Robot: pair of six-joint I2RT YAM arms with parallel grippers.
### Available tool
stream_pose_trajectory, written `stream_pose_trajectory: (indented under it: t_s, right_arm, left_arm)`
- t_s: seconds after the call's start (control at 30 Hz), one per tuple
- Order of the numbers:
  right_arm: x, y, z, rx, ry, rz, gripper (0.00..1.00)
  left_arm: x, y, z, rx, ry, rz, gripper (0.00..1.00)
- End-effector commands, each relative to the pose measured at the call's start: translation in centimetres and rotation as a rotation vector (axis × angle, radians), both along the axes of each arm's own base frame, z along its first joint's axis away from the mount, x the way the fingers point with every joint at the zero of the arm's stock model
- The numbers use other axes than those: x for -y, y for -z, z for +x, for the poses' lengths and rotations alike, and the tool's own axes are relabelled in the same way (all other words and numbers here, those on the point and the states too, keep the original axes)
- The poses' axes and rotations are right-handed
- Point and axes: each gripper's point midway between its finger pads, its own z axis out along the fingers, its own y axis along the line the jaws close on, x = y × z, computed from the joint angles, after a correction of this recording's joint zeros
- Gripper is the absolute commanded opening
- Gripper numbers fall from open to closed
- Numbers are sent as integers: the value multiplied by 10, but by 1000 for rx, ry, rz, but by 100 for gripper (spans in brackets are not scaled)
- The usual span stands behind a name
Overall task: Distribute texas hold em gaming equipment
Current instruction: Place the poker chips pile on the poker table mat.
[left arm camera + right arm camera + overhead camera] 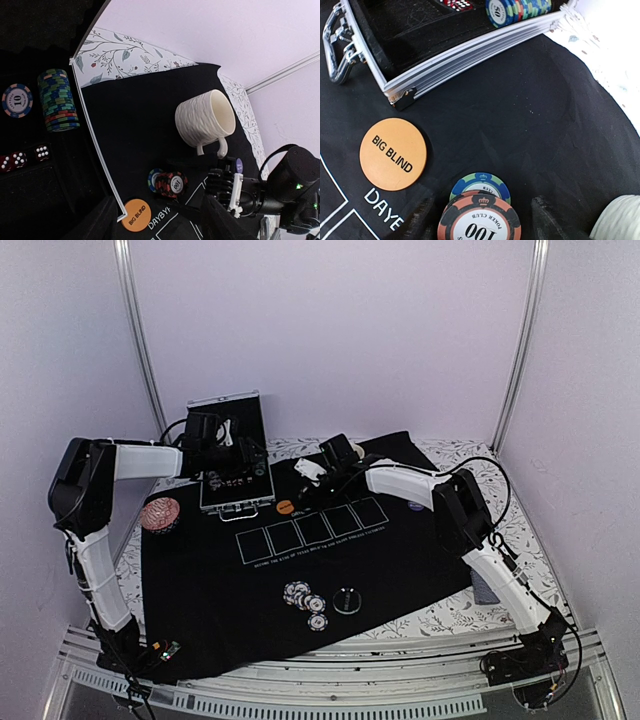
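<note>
Showing the right gripper (482, 202) with its jaws spread wide on either side of a short poker chip stack (479, 226) lying on the black mat (530, 125) beside the orange BIG BLIND disc (393, 153), and the left gripper (157, 215), likewise spread and empty, above the open case (470, 50) corner.

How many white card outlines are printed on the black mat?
5 card outlines, side by side in one row across the middle of the black mat: first, second, third, fourth, fifth. None looks hidden.
</note>
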Motion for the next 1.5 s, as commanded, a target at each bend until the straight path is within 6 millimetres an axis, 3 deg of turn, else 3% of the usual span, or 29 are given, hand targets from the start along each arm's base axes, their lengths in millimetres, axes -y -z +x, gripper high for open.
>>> stream_pose_trajectory:
  t_s: [0.0,0.13,0.37,0.53,0.63,0.87,0.9,0.97,1.0,1.13,1.2,1.33,1.47]
  right_arm:
    - [0,24,-12,-50,-16,-44,75]
    - [-7,16,-18,-21,-37,-56,100]
    - [-25,-17,-25,81,-68,-56,99]
    - [-33,-65,-27,149,-64,-1,99]
    - [-34,-105,-31,193,-63,57,99]
    - [-23,-181,-42,242,-27,150,99]
    - [-18,-199,-45,253,-17,170,99]
    - [-6,-218,-57,242,1,193,99]
    - [3,-240,-65,250,16,228,99]
    - [45,-272,-93,240,100,290,99]
    - [69,-278,-108,218,138,296,99]
    - [116,-270,-135,174,212,268,99]
    - [157,-250,-166,95,270,260,99]
  left_arm:
    - [-7,-18,0,40,-4,15,59]
    - [-8,-19,0,45,-4,29,59]
    - [-7,-19,-2,45,5,32,59]
    - [-8,-24,-3,60,8,44,59]
    - [-9,-33,-3,82,11,50,59]
    - [-9,-56,-6,134,40,91,59]
    - [-9,-58,-8,140,52,111,59]
    - [-15,-63,-15,140,73,174,60]
    - [-19,-62,-19,132,79,215,61]
    - [-41,-57,-32,85,84,383,63]
    - [-50,-49,-41,44,100,453,67]
    - [-57,-37,-55,-14,149,531,69]
    - [-33,-50,-65,54,322,502,69]
